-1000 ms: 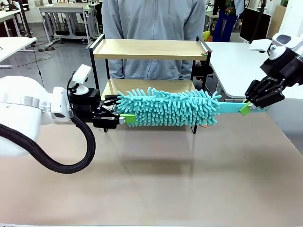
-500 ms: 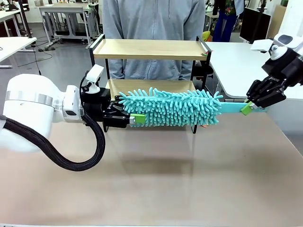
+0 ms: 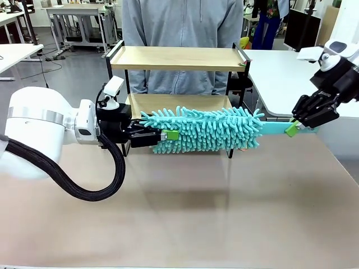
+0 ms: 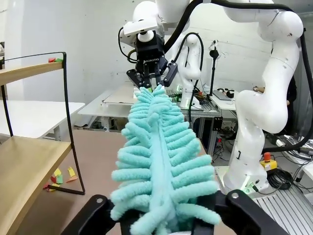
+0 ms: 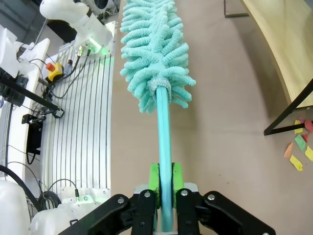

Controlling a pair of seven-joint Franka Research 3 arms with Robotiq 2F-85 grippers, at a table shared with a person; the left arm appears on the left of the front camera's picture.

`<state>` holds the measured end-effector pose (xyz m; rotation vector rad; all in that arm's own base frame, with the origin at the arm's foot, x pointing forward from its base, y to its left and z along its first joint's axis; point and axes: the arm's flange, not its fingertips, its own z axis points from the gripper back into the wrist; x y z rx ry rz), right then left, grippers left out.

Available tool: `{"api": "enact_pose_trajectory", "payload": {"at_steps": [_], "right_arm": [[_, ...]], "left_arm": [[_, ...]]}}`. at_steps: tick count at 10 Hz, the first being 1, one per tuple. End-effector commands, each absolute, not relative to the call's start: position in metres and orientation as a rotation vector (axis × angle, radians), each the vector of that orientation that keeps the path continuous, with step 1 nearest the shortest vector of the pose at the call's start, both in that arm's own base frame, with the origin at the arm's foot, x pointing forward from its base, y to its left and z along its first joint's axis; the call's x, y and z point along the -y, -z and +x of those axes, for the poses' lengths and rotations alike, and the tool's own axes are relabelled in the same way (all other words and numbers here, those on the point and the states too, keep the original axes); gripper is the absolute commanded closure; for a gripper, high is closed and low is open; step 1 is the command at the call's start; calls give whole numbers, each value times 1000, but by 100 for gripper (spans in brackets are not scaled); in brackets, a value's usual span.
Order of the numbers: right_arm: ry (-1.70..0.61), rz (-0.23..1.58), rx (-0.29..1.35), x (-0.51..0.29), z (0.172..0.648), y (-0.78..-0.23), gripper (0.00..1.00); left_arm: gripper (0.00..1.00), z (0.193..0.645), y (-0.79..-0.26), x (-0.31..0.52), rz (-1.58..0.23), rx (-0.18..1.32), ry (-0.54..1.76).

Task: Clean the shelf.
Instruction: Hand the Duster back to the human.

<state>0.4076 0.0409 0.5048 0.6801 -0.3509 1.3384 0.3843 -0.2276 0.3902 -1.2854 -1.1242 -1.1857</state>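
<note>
1. The brown tabletop (image 3: 185,224) is seen nearest the front camera; its near part is bare.
2. The left gripper (image 3: 167,135) is shown reaching in from the left at mid-table, its green-padded fingers clenched on the free end of a fluffy turquoise microfibre duster (image 3: 207,129). In the left wrist view the duster (image 4: 161,161) is seen pinched between the black fingers (image 4: 244,210) and running away toward the other arm.
3. The duster is held level above the tabletop, stretched between the two grippers, in front of the lower board of the shelf.
4. The right gripper (image 3: 293,128) is shown at the right, closed on the duster's flat turquoise handle (image 3: 275,128). In the right wrist view the handle (image 5: 163,147) is gripped between the green pads (image 5: 154,178).
5. The small two-tier shelf of light wooden boards in a thin black metal frame (image 3: 179,58) stands at the far middle of the table, just behind the duster.
6. Small coloured paper scraps (image 5: 298,147) are seen lying on the table by a shelf leg.
7. A person in a grey hooded top (image 3: 179,22) is seen standing beyond the shelf.
</note>
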Motion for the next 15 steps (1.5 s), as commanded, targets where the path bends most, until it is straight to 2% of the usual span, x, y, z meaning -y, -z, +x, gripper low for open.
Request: {"api": "enact_pose_trajectory", "payload": {"at_steps": [1, 2, 7, 8, 9, 10, 11, 12, 13, 14, 15], "right_arm": [[-1337, 691, 359, -46, 406, -509, 87], [-1337, 691, 359, -46, 406, -509, 87], [-1337, 691, 359, -46, 406, -509, 87], [-1337, 691, 359, -46, 406, -509, 87], [-1337, 691, 359, -46, 406, -509, 87], [-1337, 691, 359, -46, 406, -509, 87], [-1346, 694, 336, -42, 405, -504, 28], [-1338, 699, 335, -40, 403, -507, 28], [-1320, 719, 349, -36, 400, -513, 0], [-1283, 733, 383, -29, 398, -522, 26], [-1246, 763, 436, -19, 395, -533, 0]], "left_arm": [[94, 382, -392, 235, -1289, 1099, 1197], [100, 380, -392, 236, -1286, 1098, 1201], [100, 375, -389, 238, -1306, 1094, 1232], [100, 373, -388, 238, -1345, 1023, 1266], [100, 385, -389, 227, -1276, 1119, 1187], [100, 385, -389, 227, -1276, 1119, 1187], [100, 385, -389, 227, -1276, 1119, 1187], [100, 385, -389, 227, -1276, 1119, 1187], [100, 385, -389, 227, -1276, 1119, 1187], [100, 385, -389, 227, -1276, 1119, 1187], [100, 385, -389, 227, -1276, 1119, 1187]]}}
